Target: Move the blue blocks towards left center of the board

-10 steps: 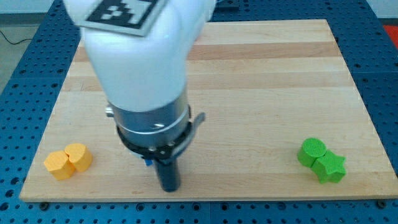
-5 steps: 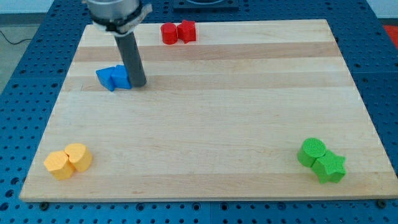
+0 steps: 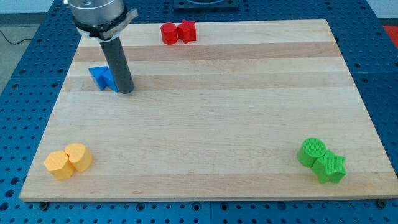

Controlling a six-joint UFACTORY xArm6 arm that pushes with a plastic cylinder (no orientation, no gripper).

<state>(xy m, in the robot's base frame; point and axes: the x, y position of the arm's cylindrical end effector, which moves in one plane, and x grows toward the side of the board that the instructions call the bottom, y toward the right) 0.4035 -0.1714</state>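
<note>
So my tip (image 3: 125,91) is jammed against the view's-right side of the blue blocks (image 3: 101,78), holding nothing, just shoving, which makes sense since they sit near the board's (image 3: 249,124) left edge, slightly above center

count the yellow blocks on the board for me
2: both at the view's bottom left, touching, one yellow block left of the other yellow block. None seem hidden.
</note>
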